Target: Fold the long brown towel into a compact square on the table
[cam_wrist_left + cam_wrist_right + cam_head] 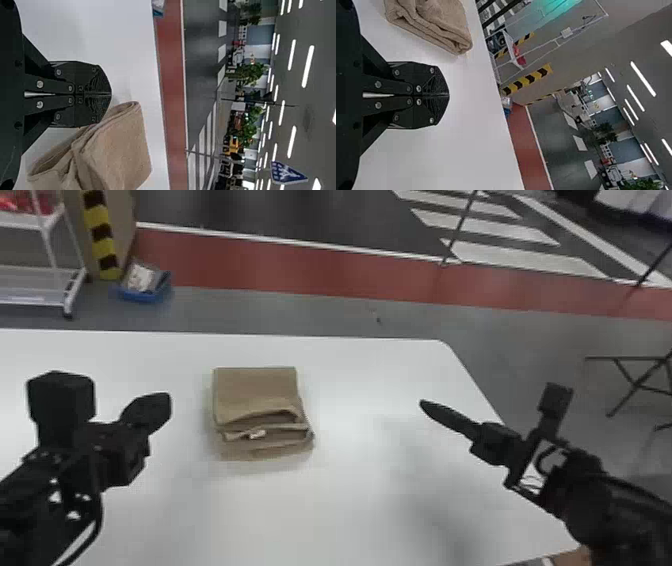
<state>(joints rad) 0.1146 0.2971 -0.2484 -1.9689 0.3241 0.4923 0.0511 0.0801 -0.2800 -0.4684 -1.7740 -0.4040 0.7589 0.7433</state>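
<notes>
With both claws [111, 94] [449, 95] closed and empty, careless re-gripping between them could unfold the towel [256, 395].

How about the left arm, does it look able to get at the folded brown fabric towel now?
Probably yes: its black two-fingered gripper, shut and empty, hovers left of the towel, and nothing on the white table stands between them.
</notes>
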